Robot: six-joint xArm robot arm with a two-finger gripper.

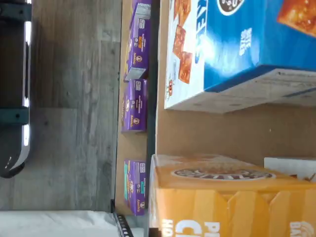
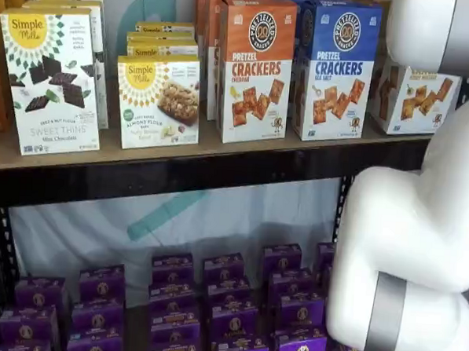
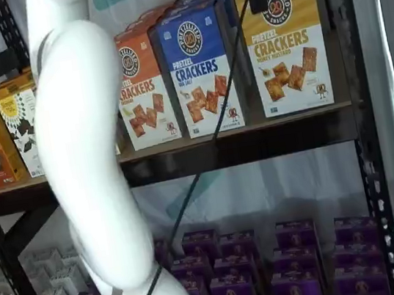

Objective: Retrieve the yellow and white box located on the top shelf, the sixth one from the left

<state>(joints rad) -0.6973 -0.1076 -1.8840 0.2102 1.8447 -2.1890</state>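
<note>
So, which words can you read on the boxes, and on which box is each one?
"PRETZEL CRACKERS HONEY MUSTARD": yellow and white box.
"PRETZEL CRACKERS CHEDDAR": orange box.
"PRETZEL CRACKERS SEA SALT": blue box.
"Simple Mills SWEET THINS Mint Chocolate": white box.
Purple boxes: "Annie's".

Pretzel cracker cartons: orange [image 3: 142,89], blue [image 3: 199,73], yellow [image 3: 287,48].
</note>
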